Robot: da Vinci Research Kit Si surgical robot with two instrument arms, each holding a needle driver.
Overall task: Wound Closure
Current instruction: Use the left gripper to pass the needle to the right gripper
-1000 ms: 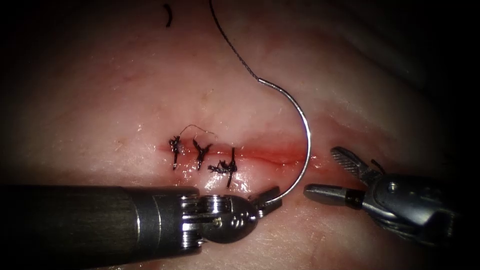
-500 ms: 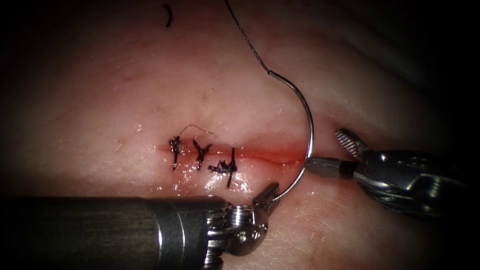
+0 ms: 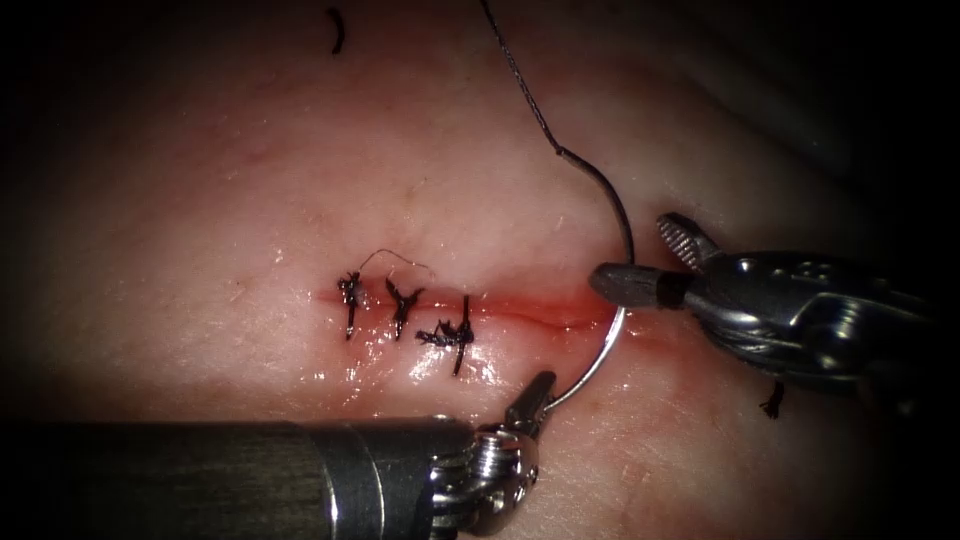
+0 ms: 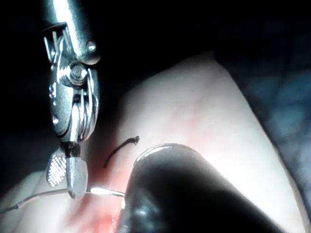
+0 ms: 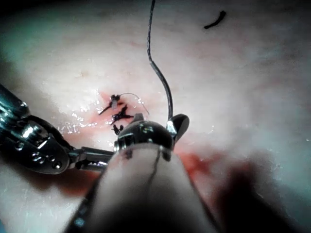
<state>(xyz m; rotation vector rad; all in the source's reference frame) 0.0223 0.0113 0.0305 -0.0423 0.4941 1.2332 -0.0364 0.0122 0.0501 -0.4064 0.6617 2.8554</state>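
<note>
The curved needle [image 3: 621, 316] hangs free above the right end of the cut [image 3: 540, 311], not in the tissue [image 3: 200, 200]. My left tool [image 3: 540, 386] comes in low from the left, jaws shut on the needle near its lower end. The thread [image 3: 520, 75] runs up from the needle's upper end. My right tool [image 3: 631, 251] comes from the right with jaws open at the needle's mid-curve, one jaw lying across it. The left wrist view shows the right tool [image 4: 65, 171] at the needle [image 4: 104, 191]. The right wrist view shows the thread [image 5: 159, 68] and the left tool [image 5: 41, 148].
Three dark knotted stitches [image 3: 402, 305] close the left part of the cut; red fluid lines its open right part. Cut ends of thread lie at the far top [image 3: 335, 30] and under the right tool [image 3: 772, 403].
The right tool has moved up and left from beside the cut to the needle's mid-curve, jaws still open. The left tool has turned, carrying the needle slightly right and up.
</note>
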